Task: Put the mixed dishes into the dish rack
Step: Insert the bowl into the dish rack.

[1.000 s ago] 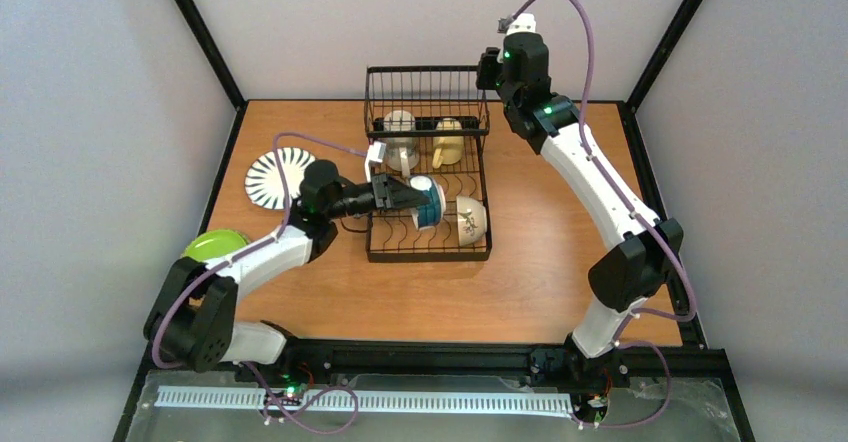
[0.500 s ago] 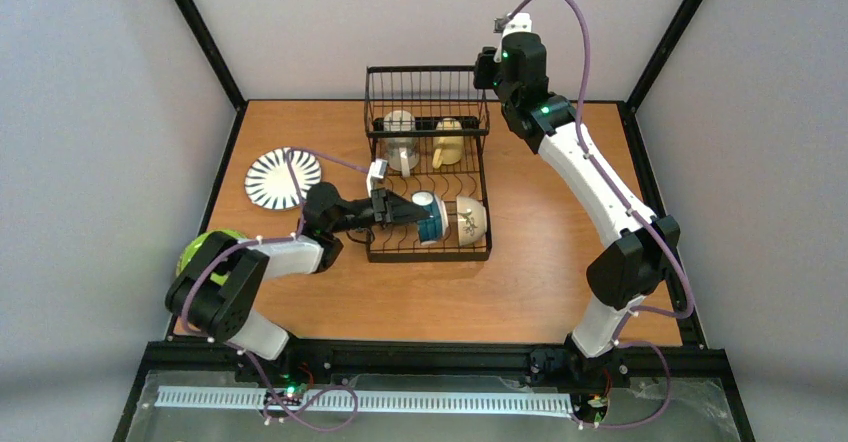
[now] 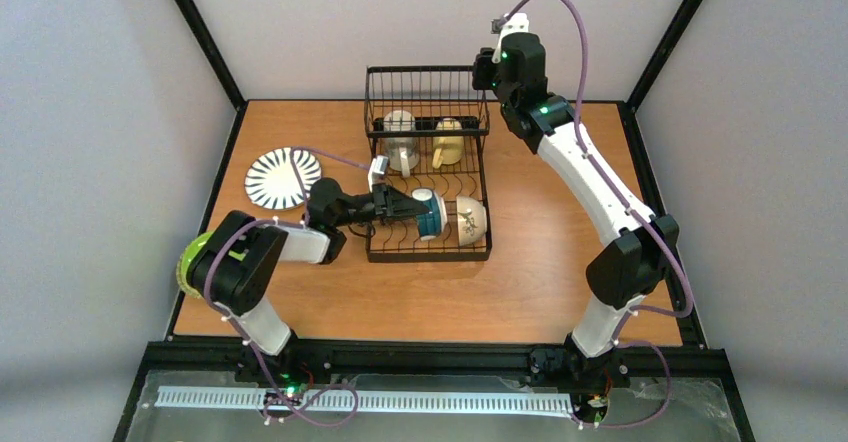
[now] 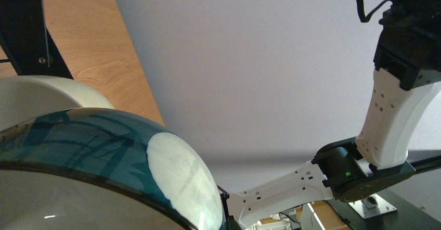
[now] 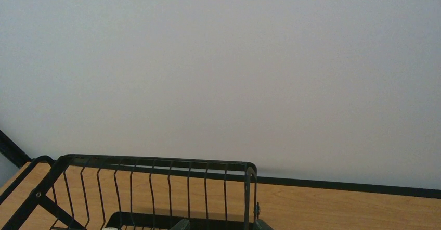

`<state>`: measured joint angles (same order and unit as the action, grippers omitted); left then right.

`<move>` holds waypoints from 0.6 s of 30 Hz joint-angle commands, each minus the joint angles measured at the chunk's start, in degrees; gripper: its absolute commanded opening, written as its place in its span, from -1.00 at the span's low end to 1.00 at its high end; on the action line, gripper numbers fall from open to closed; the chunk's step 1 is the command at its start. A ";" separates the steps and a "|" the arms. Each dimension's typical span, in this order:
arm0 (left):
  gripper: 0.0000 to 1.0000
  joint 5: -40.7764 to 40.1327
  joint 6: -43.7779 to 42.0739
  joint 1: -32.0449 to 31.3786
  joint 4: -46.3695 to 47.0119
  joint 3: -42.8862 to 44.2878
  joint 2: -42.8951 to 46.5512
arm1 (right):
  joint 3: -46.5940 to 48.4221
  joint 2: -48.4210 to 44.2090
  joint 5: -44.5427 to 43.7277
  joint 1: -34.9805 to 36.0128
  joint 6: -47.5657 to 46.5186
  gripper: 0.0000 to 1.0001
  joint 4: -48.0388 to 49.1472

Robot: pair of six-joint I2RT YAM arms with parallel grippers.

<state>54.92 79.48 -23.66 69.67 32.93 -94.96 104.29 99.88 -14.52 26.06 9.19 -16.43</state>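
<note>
Rack (image 3: 428, 258) near slots blocked: teal cup (image 3: 430, 214), cream bowl (image 3: 471, 220); middle free.

The black wire rack (image 3: 428, 258) stands in the middle of the tabletop (image 3: 545, 272). A cream mug (image 3: 400, 122) and a yellow mug (image 3: 449, 143) sit at its far end. In the near slots the teal cup (image 3: 431, 214) lies on its side, pinched by the left pincer (image 3: 412, 205), just beside the cream bowl (image 3: 472, 220). The striped plate (image 3: 283, 177) lies flat left of the rack. The green plate (image 3: 186, 265) is half hidden.

Lime-green plate (image 3: 186, 267) mostly behind the left arm; dish rack (image 5: 156, 162) half below right-wrist view.

A robotics lab test cell: a wooden surface (image 3: 430, 297) boxed in by plain grey panels (image 3: 440, 22) and black frame struts (image 3: 200, 32), left arm (image 3: 250, 262) and right arm (image 3: 600, 192) bolted at its near edge.
</note>
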 commanded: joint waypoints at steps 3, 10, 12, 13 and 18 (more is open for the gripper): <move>-0.99 3.28 2.60 0.54 14.38 2.91 -5.45 | -0.76 1.80 1.06 0.21 -0.92 0.42 1.63; -0.99 3.92 6.32 0.60 22.94 4.06 -11.56 | -0.98 1.99 1.40 0.20 -1.76 0.42 2.09; -0.99 4.18 6.32 0.59 23.86 4.66 -12.77 | -1.37 1.90 1.57 0.21 -1.90 0.43 2.33; -0.99 4.14 6.30 0.62 24.52 4.76 -13.32 | -1.56 1.76 1.74 0.21 -1.98 0.42 2.47; -0.99 3.37 7.95 0.62 29.20 5.67 -17.10 | -2.22 1.87 1.82 0.20 -2.37 0.43 2.95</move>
<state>58.11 85.89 -23.55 80.90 36.14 -109.65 103.15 100.77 -13.21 26.06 7.60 -14.44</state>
